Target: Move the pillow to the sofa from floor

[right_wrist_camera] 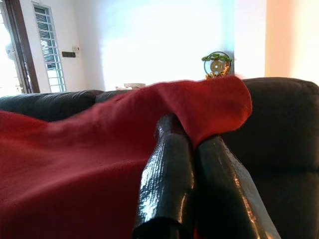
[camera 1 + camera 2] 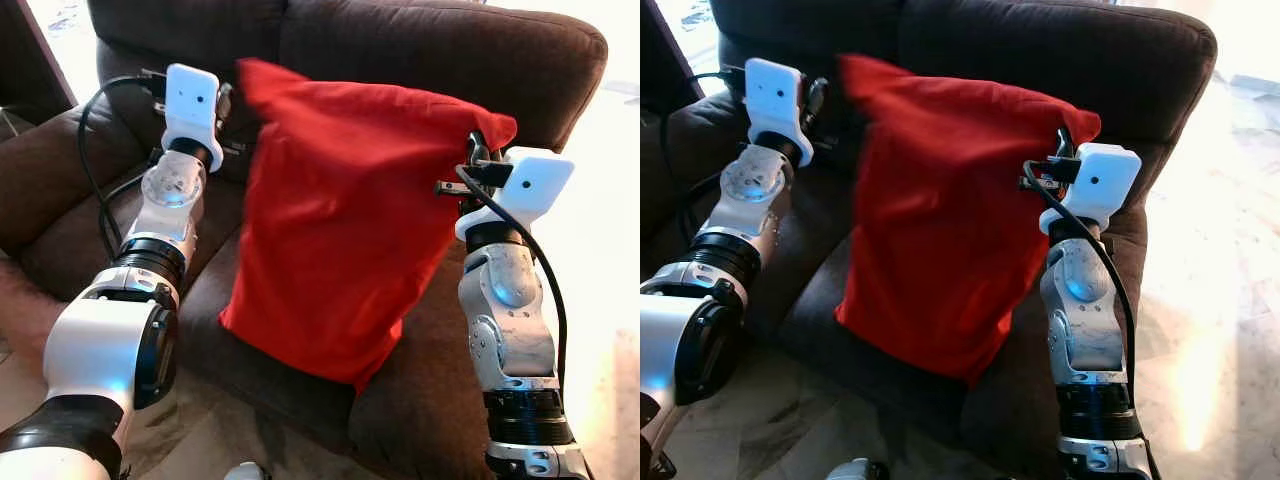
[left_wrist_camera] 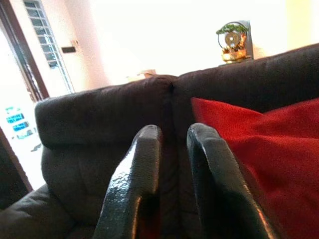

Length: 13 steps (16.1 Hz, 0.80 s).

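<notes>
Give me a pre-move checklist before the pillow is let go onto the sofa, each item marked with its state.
1. Red pillow off the floor and over the sofa seat: ok.
2. Right tool pinching the pillow's corner, fingers shut on the fabric: ok.
3. Left tool holding the pillow: not ok; its fingers are nearly shut with a narrow gap, and the pillow lies beside them.
4. Pillow's lower edge resting on the seat: cannot tell; it hangs near the front edge.
5. Sofa backrest behind the pillow to lean it on: ok.
</notes>
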{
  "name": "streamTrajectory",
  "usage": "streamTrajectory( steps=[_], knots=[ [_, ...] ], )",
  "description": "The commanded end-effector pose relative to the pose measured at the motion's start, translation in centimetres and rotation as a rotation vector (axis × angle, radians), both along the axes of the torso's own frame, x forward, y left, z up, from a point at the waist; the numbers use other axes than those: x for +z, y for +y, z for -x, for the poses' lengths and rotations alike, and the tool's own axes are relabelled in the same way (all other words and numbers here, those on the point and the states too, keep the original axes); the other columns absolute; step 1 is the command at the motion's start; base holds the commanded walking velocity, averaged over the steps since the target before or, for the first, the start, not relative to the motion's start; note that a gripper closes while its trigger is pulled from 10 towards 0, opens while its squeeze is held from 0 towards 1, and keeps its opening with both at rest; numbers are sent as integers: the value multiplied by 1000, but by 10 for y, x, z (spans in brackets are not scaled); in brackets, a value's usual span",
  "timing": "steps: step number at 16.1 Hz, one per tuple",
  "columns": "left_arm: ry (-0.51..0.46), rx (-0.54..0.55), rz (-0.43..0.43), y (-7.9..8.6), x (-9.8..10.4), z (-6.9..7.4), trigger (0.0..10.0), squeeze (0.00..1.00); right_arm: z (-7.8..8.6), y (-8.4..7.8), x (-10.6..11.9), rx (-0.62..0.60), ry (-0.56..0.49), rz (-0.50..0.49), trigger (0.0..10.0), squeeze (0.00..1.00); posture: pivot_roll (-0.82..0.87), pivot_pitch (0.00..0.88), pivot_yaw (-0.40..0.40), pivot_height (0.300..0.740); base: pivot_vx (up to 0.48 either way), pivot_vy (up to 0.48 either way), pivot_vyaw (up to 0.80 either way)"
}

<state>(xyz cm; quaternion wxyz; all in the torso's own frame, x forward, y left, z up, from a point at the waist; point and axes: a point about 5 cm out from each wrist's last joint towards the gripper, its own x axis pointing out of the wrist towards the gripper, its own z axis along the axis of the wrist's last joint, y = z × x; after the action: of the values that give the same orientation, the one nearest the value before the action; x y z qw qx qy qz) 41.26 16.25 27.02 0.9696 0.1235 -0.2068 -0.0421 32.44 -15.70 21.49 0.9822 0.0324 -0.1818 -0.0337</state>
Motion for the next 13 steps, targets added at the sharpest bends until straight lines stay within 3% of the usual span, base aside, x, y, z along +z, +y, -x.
streamTrajectory(
  steps=[1, 4, 5, 6, 12, 13],
  knots=[
    [-18, 24, -4, 7, 2, 2, 10000, 1000, -1, 1, 3, 6, -14, -5, 10000, 0, 49, 59, -37, 740, 0, 0, 0],
    [-34, 38, -5, 10, 4, 2, 10000, 1000, -1, 1, 3, 8, -12, -6, 10000, 0, 52, 63, -41, 740, 0, 0, 0],
    [-62, 44, -16, 11, 8, 4, 10000, 733, -1, 2, 1, 13, -9, -6, 10000, 0, 54, 65, -43, 740, 0, 0, 0],
    [-79, 44, -18, 12, 11, 5, 10000, 0, -2, 4, 1, 19, -7, -6, 10000, 0, 57, 68, -46, 740, 0, 0, 0],
    [-164, 96, 1, 23, 14, 17, 10000, 0, -6, 12, -3, 76, 13, 9, 10000, 0, 66, 71, -57, 740, 0, 0, 0],
    [-172, 104, 9, 24, 13, 19, 10000, 0, -6, 13, -4, 81, 17, 9, 10000, 157, 66, 73, -57, 740, 0, 0, 0]
  ],
)
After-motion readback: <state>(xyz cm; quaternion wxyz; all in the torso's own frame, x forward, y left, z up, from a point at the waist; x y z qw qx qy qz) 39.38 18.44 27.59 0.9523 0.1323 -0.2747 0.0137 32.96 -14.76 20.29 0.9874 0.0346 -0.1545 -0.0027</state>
